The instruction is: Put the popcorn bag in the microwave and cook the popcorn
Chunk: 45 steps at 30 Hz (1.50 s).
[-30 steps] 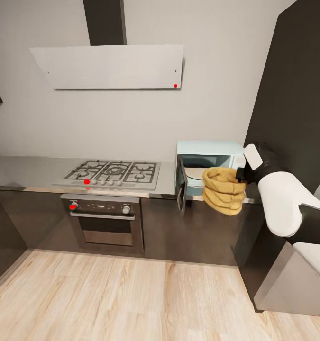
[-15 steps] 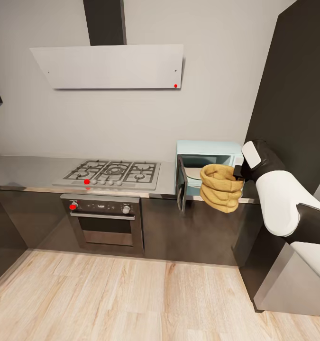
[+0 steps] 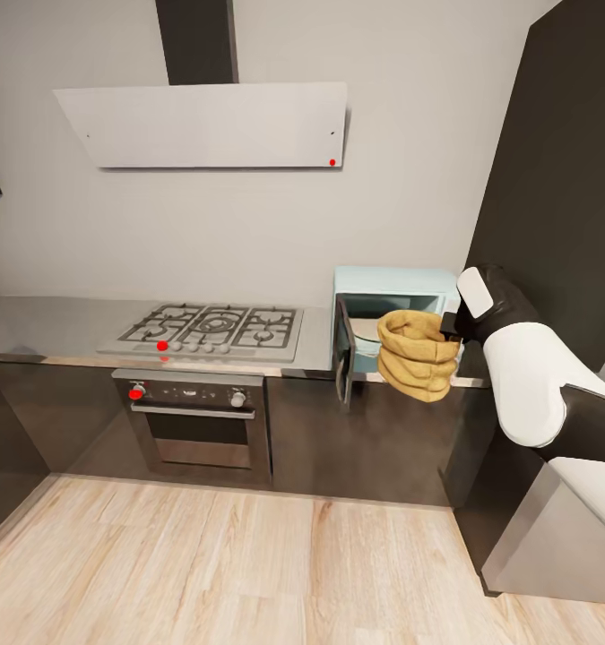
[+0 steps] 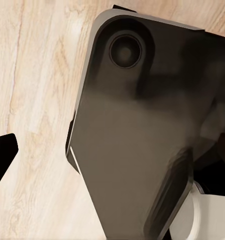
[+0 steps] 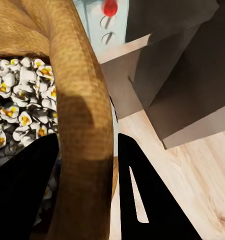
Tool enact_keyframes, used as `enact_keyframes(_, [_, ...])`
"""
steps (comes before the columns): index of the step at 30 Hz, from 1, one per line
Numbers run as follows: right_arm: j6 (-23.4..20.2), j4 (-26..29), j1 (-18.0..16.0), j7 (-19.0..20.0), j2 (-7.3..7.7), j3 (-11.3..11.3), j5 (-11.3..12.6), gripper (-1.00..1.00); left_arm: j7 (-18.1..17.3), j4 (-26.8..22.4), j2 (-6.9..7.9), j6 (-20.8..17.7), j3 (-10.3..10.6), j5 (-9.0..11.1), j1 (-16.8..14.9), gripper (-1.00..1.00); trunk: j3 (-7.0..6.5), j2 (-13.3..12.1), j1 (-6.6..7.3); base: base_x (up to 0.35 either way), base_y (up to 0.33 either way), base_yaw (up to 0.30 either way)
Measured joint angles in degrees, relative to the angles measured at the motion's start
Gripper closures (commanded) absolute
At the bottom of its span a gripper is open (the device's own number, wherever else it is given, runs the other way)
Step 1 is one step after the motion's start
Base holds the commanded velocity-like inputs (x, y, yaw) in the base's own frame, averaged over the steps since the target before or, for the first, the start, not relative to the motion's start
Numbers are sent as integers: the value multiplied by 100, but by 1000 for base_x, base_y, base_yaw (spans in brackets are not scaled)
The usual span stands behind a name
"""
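The tan-brown popcorn bag (image 3: 416, 355) hangs in the air just in front of the pale blue microwave (image 3: 396, 283), whose door (image 3: 342, 360) stands swung open to the left. My right gripper (image 3: 449, 328) is shut on the bag's rolled rim at its right side. In the right wrist view my two black fingers (image 5: 142, 195) pinch the rim of the popcorn bag (image 5: 82, 100), and white popped kernels (image 5: 17, 100) show inside it. The microwave's knob panel (image 5: 108, 20) with its red dot lies just beyond. The grey countertop (image 3: 51, 324) runs left from the microwave.
A gas hob (image 3: 212, 327) sits on the counter over a built-in steel oven (image 3: 199, 421), with a range hood (image 3: 203, 125) above. A tall dark cabinet (image 3: 562, 179) stands at the right. My left gripper's spread fingers (image 4: 0, 160) hang above my base (image 4: 137, 140) and the wooden floor (image 4: 32, 75).
The right gripper has lifted the bag slightly and carried it closer to the microwave's opening. The view has shifted a little.
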<state>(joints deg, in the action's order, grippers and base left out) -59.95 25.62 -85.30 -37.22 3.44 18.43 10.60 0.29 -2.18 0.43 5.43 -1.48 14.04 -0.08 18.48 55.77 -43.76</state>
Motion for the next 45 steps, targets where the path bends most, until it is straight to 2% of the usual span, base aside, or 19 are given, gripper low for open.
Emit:
enact_keyframes(12, [0,0,0,-6,-5,-12,-2,100,3,0,1,-1,-2,1,0,-100,0,-1,-1,213,0,0])
enact_keyframes(17, [0,0,0,0,-83,-15,1,100,3,0,1,-1,-3,1,0,-100,0,-1,-1,171,0,0])
enact_keyframes(29, [0,-6,0,-8,-71,-15,-5,100,3,0,1,-1,-7,1,0,-100,0,-1,-1,161,0,0])
enact_keyframes(45, [0,-122,77,12,-58,-24,-7,100,3,0,1,-1,-7,1,0,-100,0,-1,-3,22,0,0])
